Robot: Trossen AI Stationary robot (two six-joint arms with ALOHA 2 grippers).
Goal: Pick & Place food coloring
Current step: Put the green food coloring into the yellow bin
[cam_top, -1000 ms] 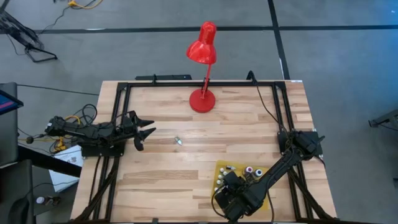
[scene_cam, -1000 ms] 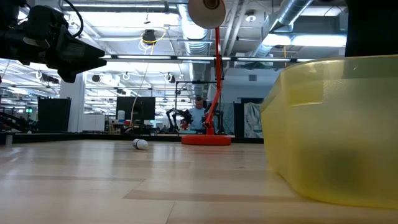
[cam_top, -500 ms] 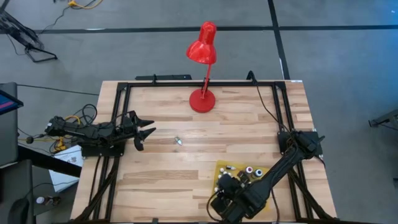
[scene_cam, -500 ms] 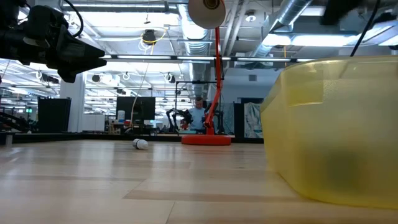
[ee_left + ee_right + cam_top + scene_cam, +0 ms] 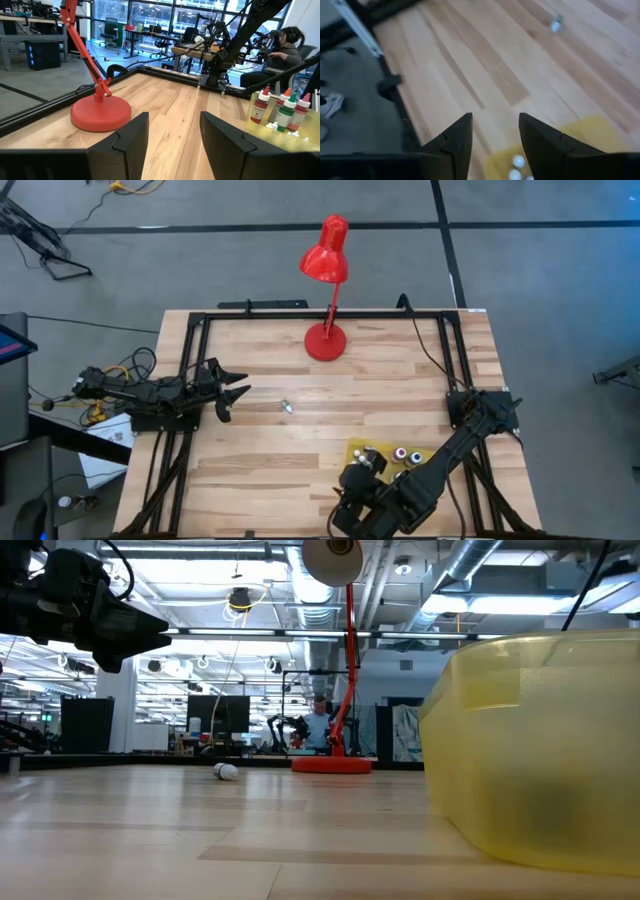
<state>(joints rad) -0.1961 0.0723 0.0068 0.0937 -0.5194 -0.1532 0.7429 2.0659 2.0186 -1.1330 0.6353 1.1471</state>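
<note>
Food coloring bottles (image 5: 282,111): upright in yellow tray (image 5: 352,450), near table edge; one stray (image 5: 286,406) lying mid-table. Likely light, rigid, slippery; best pinched across body. Right gripper (image 5: 495,137) above tray, parted, empty. Left gripper (image 5: 172,132) parted, idle.

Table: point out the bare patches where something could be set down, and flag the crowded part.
Bare wood lies between the red lamp and the right arm's base, and along the near edge left of the yellow tray. One small dropper bottle lies mid-table. It is crowded at the tray, where the right gripper hangs; the left gripper waits at the left edge.
</note>
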